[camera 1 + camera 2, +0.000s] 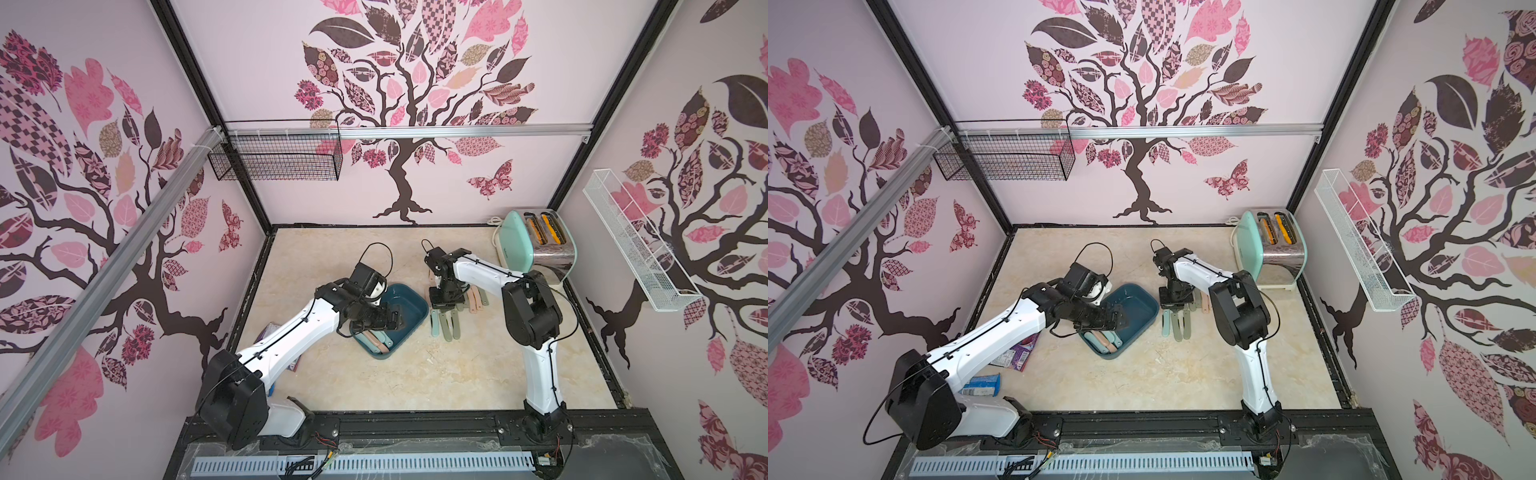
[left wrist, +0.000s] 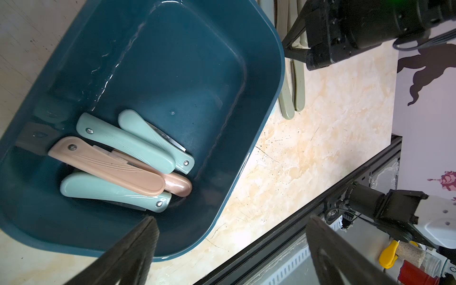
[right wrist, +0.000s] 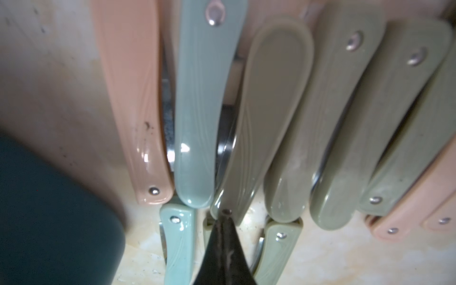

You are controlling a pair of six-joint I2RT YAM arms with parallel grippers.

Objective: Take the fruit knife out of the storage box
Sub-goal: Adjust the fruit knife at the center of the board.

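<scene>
We saw a row of knives (image 1: 446,328) out on the counter (image 1: 415,374) right of the box (image 1: 411,307), with five knives (image 2: 116,170) left inside. Our left fingers (image 2: 138,241) stood apart above them, and our right fingers (image 3: 222,246) were together.

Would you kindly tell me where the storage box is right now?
In a top view, the storage box sits in the middle of the table under the open left gripper, with the row of folded knives just to its right.
</scene>
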